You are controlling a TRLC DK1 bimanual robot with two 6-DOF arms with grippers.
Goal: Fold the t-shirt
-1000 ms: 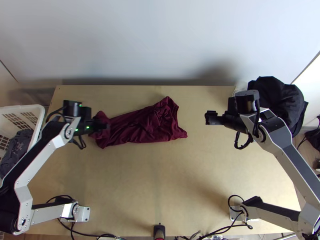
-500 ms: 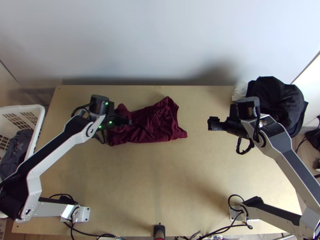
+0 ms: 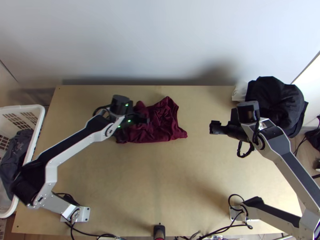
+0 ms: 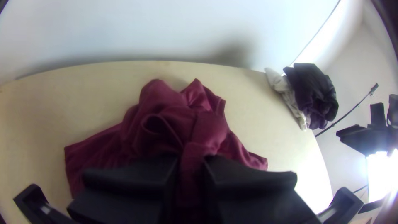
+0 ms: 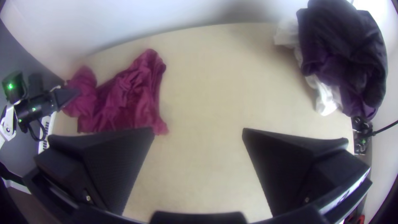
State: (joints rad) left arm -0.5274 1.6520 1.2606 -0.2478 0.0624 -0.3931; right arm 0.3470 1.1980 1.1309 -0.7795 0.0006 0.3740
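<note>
Two fingers of the left gripper [image 3: 146,120] pinch the t-shirt [image 3: 168,124], bunched on the table [image 3: 168,172], its fold showing between them in the left wrist view; the right gripper [image 3: 213,127] gapes wide; farther, the right wrist view reveals white cloth [image 5: 326,99] beside dark cloth [image 5: 344,54].
</note>
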